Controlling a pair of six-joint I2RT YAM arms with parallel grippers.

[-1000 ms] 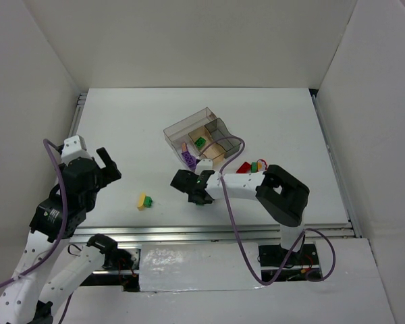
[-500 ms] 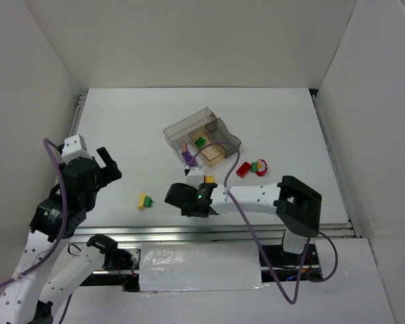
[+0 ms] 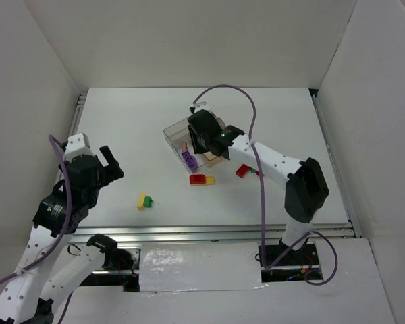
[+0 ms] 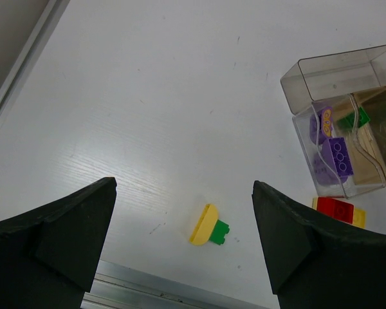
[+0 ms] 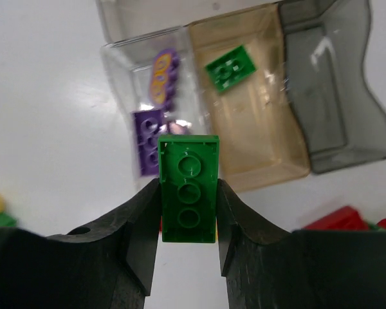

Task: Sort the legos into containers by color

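Note:
My right gripper is shut on a green lego, underside facing the camera, held above the containers. Below it the clear compartment holds purple legos, the tan one holds a green lego, and the smoky one looks empty. In the top view the right gripper hangs over the containers. My left gripper is open and empty, high above a joined yellow-and-green lego, which also shows in the top view.
A red-on-yellow lego lies on the table in front of the containers. A red lego lies to their right. White walls close in the table on three sides, and a metal rail runs along the front edge.
My right arm lifted from the table's front and swung back over the containers with the green lego. The red-on-yellow lego it covered now shows. The left arm barely moved.

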